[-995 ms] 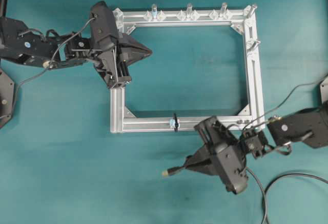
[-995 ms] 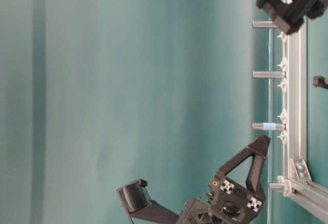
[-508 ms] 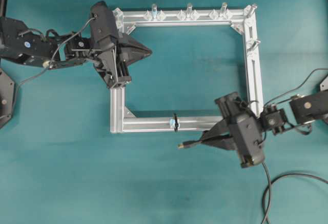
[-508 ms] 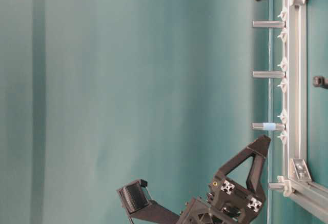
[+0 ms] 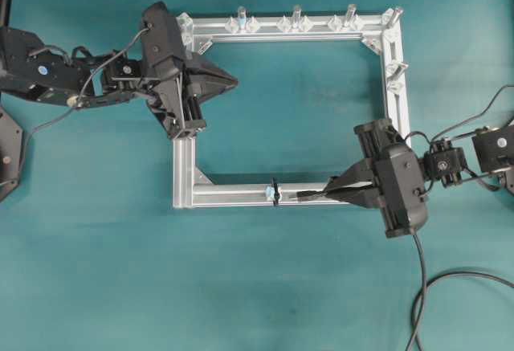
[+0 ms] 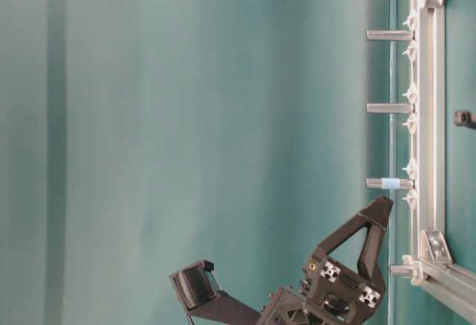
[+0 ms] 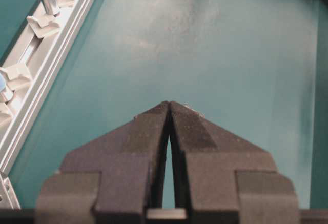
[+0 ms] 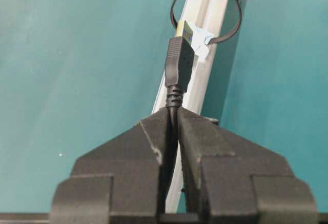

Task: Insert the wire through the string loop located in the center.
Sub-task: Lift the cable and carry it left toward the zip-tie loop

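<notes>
My right gripper (image 8: 173, 116) has its jaws clamped on the thin black wire (image 8: 178, 65). Its metal-tipped plug points straight at the small black string loop (image 8: 206, 8) just ahead, seemingly not yet through. Left gripper (image 7: 168, 111) jaws are pressed together, well away from the loop.

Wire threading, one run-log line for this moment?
left claw: shut, empty, idle | right claw: shut on wire | plug tip just short of string loop, not through | frame bar: flat on table

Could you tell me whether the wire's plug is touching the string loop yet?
Cannot tell. In the right wrist view the plug overlaps the loop near its lower edge; overhead, a short gap seems to remain.
</notes>
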